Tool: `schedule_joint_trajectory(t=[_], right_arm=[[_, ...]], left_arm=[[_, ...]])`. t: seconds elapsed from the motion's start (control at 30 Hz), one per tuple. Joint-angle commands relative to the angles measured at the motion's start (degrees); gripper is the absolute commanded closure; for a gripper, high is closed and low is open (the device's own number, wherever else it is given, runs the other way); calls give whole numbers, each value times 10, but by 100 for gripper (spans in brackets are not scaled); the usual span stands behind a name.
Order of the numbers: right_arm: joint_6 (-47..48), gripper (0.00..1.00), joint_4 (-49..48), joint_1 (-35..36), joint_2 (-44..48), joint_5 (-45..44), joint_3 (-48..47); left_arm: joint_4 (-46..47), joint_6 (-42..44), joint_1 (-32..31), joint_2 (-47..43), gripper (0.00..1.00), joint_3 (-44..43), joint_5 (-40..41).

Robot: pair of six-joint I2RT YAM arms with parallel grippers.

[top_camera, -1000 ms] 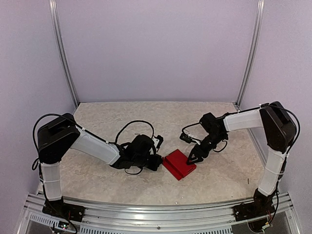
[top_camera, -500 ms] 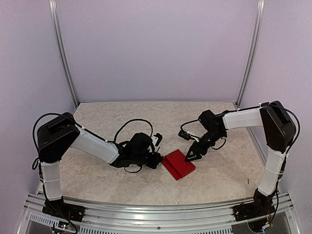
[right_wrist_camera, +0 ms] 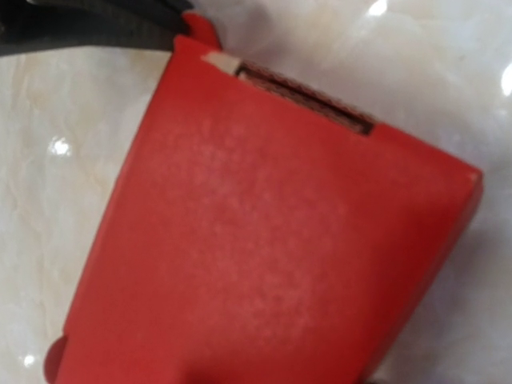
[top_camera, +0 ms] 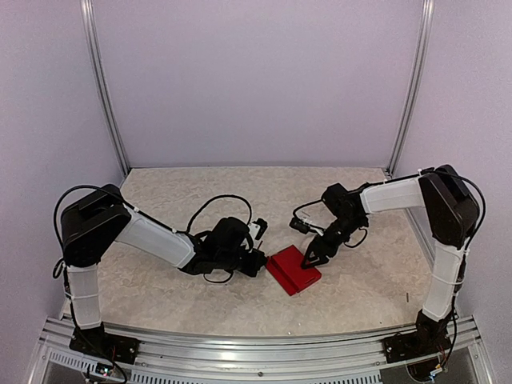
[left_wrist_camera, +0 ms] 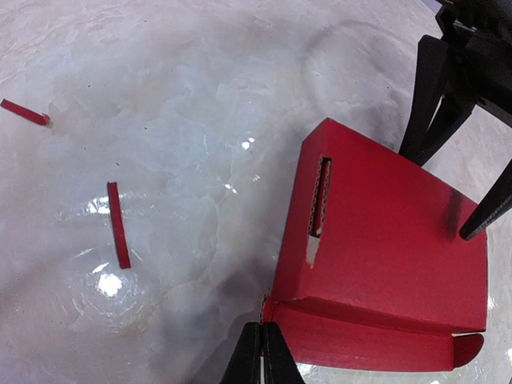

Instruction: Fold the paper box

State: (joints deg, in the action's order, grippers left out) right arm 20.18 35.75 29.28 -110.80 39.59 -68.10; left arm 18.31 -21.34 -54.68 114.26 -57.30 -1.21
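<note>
Bracing paper box point(top_camera: 294, 270), flat on tabletop point(top_camera: 200, 192) | left claw point(top_camera: 258, 268) clenched, empty, tips at box's left corner | right claw point(top_camera: 308, 260) released, fingers spread over box's right edge, nearer | box lies between both claws

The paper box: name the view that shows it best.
Left wrist: the whole paper box shows, with its slot and front flap. Right wrist crops it close and blurred; top external shows it small.

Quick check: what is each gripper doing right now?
Left gripper: shut, tips at a corner of the red box; whether it pinches card cannot be told.
Right gripper: open, holding nothing, one fingertip on the box top.
</note>
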Motion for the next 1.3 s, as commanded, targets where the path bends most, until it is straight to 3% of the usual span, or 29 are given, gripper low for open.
schedule_joint_trajectory(t=[0.0, 0.33, 0.6, 0.77, 0.83, 1.27], right_arm=[[-2, 47, 9, 9, -21, -7, -11], [-4, 43, -2, 9, 27, -78, -41], [-19, 39, 11, 10, -41, -64, -96], [-17, 20, 14, 24, -49, -65, -119], [-16, 2, 9, 31, -47, -76, -120], [-59, 0, -13, 54, -80, -192, -108]], left_arm=[[20, 21, 1, 3, 97, 11, 0], [31, 55, -10, 7, 99, 18, 26], [47, 73, -16, 9, 99, 29, 37], [53, 82, -22, 9, 99, 30, 42], [55, 86, -22, 11, 99, 31, 44], [90, 100, -33, 7, 100, 59, 63]])
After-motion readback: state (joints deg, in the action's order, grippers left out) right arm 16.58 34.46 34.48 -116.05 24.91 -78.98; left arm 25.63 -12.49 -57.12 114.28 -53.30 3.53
